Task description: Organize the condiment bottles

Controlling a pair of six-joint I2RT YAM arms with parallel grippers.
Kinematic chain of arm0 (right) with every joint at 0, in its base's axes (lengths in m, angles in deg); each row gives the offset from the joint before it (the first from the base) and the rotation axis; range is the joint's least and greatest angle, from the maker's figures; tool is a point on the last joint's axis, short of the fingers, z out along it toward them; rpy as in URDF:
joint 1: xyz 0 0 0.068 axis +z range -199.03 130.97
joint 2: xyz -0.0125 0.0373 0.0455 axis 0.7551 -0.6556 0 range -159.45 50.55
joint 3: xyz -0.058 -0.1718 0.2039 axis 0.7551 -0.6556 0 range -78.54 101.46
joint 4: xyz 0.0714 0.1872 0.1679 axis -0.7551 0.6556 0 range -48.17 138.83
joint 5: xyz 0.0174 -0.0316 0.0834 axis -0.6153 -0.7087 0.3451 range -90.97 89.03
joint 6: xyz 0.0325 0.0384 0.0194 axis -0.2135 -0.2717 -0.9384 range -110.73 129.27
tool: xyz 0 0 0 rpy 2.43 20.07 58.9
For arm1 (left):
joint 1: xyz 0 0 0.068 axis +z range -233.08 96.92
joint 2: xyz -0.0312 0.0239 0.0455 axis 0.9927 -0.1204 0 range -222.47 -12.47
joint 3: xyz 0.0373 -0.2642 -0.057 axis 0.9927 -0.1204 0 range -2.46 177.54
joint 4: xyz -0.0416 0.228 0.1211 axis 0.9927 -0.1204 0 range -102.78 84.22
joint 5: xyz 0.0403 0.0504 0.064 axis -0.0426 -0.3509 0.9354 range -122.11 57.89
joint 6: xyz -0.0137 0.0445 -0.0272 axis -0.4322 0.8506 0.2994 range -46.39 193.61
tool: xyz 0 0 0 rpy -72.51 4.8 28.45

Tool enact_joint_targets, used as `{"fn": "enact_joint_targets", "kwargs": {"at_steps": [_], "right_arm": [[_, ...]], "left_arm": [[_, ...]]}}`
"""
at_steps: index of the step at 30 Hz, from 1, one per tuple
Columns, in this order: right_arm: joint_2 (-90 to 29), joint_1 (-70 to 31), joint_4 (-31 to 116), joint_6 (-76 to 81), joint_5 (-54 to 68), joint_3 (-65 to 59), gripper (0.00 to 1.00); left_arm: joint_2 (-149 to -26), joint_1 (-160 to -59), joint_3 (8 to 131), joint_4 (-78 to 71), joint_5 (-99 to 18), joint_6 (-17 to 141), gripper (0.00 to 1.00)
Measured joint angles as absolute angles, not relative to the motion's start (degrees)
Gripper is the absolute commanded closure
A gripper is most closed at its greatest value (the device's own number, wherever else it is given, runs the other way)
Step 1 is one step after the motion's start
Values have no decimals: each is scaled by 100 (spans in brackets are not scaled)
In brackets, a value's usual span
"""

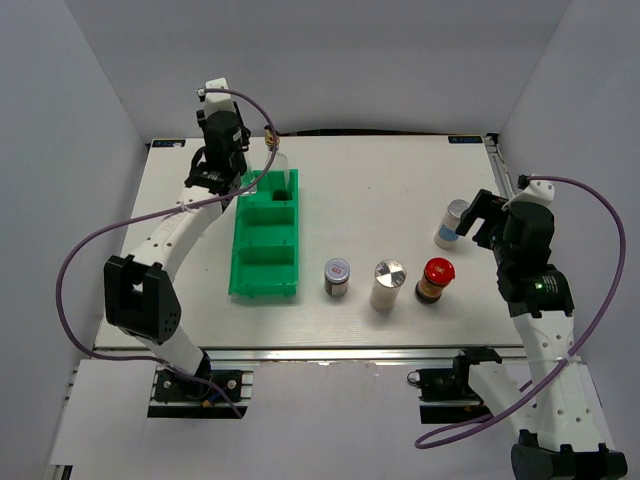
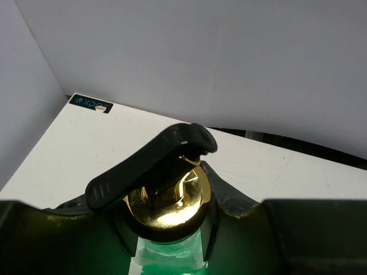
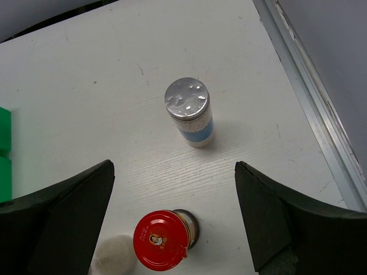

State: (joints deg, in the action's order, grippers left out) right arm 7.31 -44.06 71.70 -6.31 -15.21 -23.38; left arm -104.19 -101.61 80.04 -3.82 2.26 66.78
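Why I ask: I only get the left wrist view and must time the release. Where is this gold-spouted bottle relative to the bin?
Observer: From above, the glass bottle stands upright at the far compartment of the green bin, gripped by the left gripper. I cannot tell whether its base is seated.
Operator: What is the right arm doing?
Observer: The right gripper is open beside the blue-labelled jar, apart from it.
Operator: What else stands on the table?
Observer: The dark jar, white shaker and red-lidded jar stand in a row to the right of the bin's near end.
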Motion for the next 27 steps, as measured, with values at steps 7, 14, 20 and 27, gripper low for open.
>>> {"fn": "enact_joint_targets", "kwargs": {"at_steps": [7,14,20,27], "right_arm": [[731,-4406,7168,-609,-1626,-2338,11],[724,-4406,7168,-556,-1670,-2338,11],[646,-4406,7168,-548,-1713,-2338,11],[600,-4406,7165,-545,-1757,-2338,11]], "left_arm": [[-10902,-10158,8183,-144,113,6722,100],[-11018,-10158,8002,383,-71,6731,100],[-11151,-10156,7984,713,-16,6772,100],[-11617,-10156,8515,693,86,6934,100]]}}
